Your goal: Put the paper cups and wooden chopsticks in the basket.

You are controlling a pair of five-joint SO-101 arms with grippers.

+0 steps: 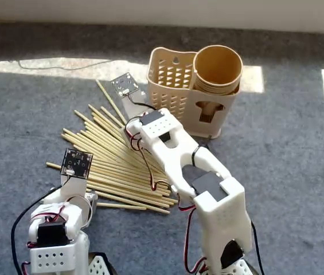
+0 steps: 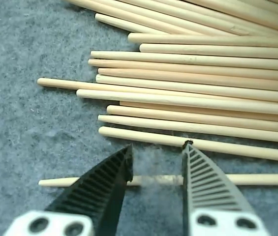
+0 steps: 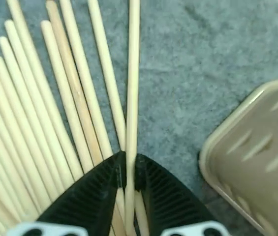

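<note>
Grey, carpet-textured counter (image 1: 299, 172) under everything, with a sunlit band across the far side. Toward the back, a perforated beige basket (image 1: 170, 86), with a stack of paper cups (image 1: 218, 69) already standing upright in one compartment (cup half of the job apparently done). In front of it and off to the left, a loose fan of wooden chopsticks (image 1: 116, 166) lying flat, many of them overlapping.

Handling, as a judgement: light, stiff, smooth and round, so apt to roll on the counter or swivel in a pinch. Best taken one at a time near the middle for balance, then tipped end-first into the basket's free compartment.

Right claw (image 3: 129, 162): pressed together on a single chopstick (image 3: 132, 73), with a long stretch running out ahead along the edge of the pile and the basket near by to one side. Hard to tell how far along the stick the grip sits; if off-centre, likely to droop or pivot once raised.

Left claw (image 2: 156, 152): spread, tips low over the counter, over a lone chopstick (image 2: 257, 179) lying just apart from the pile's near edge. Stick crosswise under the two fingers, not yet pinched (a poor line-up for closing).
</note>
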